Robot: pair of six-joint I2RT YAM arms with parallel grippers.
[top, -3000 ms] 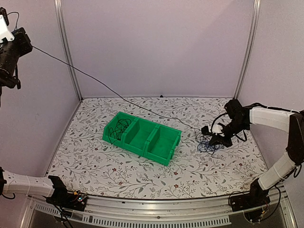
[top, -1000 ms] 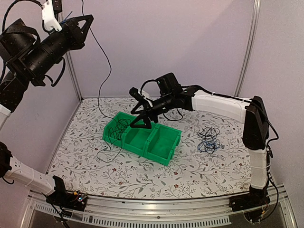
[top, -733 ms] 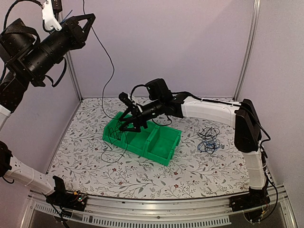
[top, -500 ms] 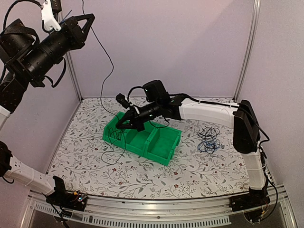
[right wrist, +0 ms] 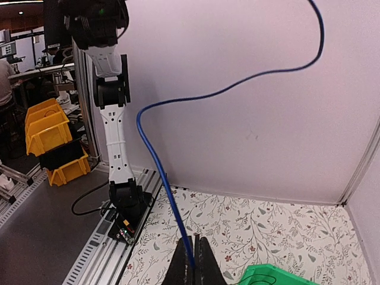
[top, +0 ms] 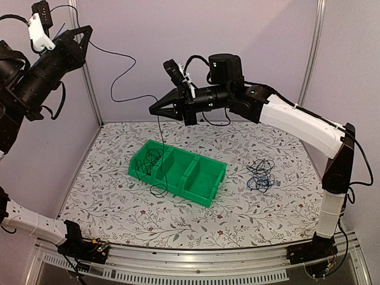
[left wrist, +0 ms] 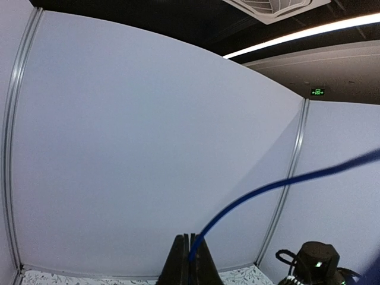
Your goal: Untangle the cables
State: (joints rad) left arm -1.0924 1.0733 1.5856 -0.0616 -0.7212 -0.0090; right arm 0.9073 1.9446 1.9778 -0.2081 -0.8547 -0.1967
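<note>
Left claw (left wrist: 189, 238), right claw (right wrist: 193, 242) both pinch blue cable (left wrist: 285, 182)

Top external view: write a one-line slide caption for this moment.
Left gripper and right gripper, both shut, hold one thin cable slack in mid-air above a green bin; a tangle lies beside it.

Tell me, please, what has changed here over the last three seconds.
The right gripper left the loose tangle at the right, reached over the green bin, closed on a cable and lifted it high. The left gripper stayed shut on the same cable, up at the left. Bin and tangle did not move.
</note>
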